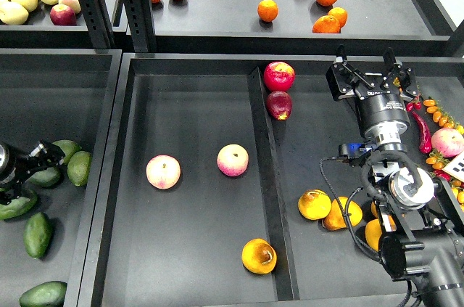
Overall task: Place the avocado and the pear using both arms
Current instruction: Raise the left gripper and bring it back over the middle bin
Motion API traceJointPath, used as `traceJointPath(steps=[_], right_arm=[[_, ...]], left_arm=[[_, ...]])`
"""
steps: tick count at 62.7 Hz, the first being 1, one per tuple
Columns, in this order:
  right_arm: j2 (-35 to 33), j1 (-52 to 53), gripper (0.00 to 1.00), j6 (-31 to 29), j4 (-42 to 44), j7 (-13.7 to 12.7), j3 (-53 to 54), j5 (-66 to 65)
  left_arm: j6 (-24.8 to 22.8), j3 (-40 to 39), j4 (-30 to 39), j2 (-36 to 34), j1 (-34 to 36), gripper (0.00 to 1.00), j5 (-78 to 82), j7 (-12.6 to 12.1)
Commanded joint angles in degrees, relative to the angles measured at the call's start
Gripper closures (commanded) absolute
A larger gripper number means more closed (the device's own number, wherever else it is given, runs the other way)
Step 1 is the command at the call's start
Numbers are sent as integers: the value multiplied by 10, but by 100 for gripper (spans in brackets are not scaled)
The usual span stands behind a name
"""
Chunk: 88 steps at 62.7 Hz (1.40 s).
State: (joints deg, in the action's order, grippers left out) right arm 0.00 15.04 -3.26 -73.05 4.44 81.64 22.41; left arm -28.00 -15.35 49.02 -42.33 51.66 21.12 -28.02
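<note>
Several dark green avocados lie in the left tray, among them one (78, 168) by the tray's right wall and one (38, 234) lower down. My left gripper (43, 153) comes in from the left edge and hovers over the upper avocados; its fingers are dark and cannot be told apart. A golden pear (259, 256) with a brown blotch lies at the front of the middle tray's left compartment. My right gripper (366, 66) is open and empty, high over the back of the right compartment, far from the pear.
Two pink-and-cream apples (163, 172) (233, 160) lie in the middle compartment. A raised divider (264, 176) splits the tray. Red apples (279, 75) sit by it at the back. More yellow fruit (315, 204) lies beside my right arm. Oranges (267, 9) are on the back shelf.
</note>
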Motion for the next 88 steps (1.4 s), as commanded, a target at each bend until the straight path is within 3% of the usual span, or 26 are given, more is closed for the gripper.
traceJointPath(steps=[1, 23, 33, 49, 54, 56, 69, 78, 88], right_arm=[[0, -3, 0, -3, -2, 0, -11, -1], [-18, -7, 0, -3, -3, 0, -21, -2], [-22, -13, 0, -3, -3, 0, -35, -2], [-35, -15, 0, -3, -3, 0, -47, -2], [-44, -16, 0, -3, -2, -3, -48, -2], [-50, -19, 0, -3, -3, -8, -55, -1], [-82, -27, 0, -3, -7, -15, -73, 0], [-134, -26, 0, -3, -14, -41, -97, 2], [-196, -20, 0, -4, -20, -107, -133, 3]], left_arm=[[0, -66, 18, -18, -2, 2, -60, 0], [0, -223, 27, -14, -11, 2, -241, 0], [0, -285, 47, 6, -76, 2, -275, 0], [0, -456, 78, 110, -220, 2, -275, 0], [0, -504, 82, 164, -244, 2, -275, 0], [0, -543, 94, 222, -274, 2, -274, 0], [0, -614, 152, 337, -358, 2, -268, 0], [0, -631, 178, 394, -421, 2, -251, 0], [0, -651, 184, 423, -470, 2, -231, 0]])
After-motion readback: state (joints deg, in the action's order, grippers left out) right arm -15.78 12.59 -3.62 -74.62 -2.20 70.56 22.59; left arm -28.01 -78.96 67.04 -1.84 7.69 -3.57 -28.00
